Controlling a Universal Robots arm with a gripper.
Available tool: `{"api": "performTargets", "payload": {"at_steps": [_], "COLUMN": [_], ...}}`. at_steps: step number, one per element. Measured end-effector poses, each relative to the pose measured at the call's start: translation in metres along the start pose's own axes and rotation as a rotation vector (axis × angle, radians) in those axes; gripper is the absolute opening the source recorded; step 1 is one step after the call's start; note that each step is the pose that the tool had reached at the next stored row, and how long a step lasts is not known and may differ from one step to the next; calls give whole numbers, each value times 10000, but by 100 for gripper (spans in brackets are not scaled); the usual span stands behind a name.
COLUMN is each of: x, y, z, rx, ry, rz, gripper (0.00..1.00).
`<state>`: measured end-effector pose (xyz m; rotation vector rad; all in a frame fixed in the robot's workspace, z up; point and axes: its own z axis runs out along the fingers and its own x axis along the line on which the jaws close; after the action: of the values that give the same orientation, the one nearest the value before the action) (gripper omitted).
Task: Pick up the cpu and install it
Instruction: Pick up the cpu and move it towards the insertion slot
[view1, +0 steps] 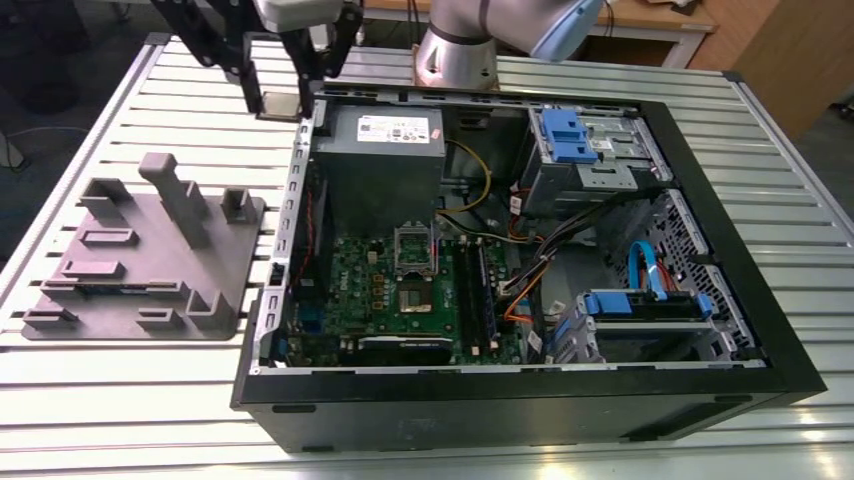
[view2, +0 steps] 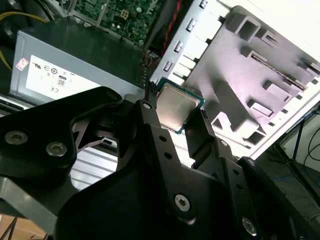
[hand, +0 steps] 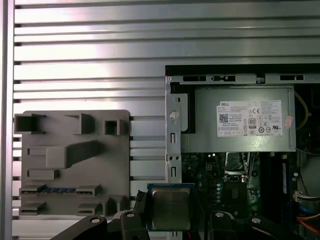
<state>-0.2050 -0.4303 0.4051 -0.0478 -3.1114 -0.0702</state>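
Gripping the cpu (view1: 283, 105) at the far corner of an open computer case (view1: 534, 410).

Spread over a slatted metal tabletop (view1: 120, 400): the black case lying with its open side up, and to the exterior view's left of it a grey fixture plate (view1: 134, 260) studded with upright blocks. Inside the case at the far end, a grey power supply (view1: 380, 150); nearer, a green motherboard (view1: 387, 290) with a dark metal-framed socket (view1: 416, 250) about its middle. Jaws narrowed onto the cpu (hand: 170, 207), pinching two opposite edges, silver top bare between them. Held clear of the tabletop, just outside the case wall beside the power supply, well apart from the socket.
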Motion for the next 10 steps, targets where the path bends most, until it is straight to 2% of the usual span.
{"api": "performTargets", "payload": {"at_steps": [10], "x": [-355], "y": [9], "z": [41], "rx": [-1], "ry": [8], "rz": [0], "gripper": [47]}}
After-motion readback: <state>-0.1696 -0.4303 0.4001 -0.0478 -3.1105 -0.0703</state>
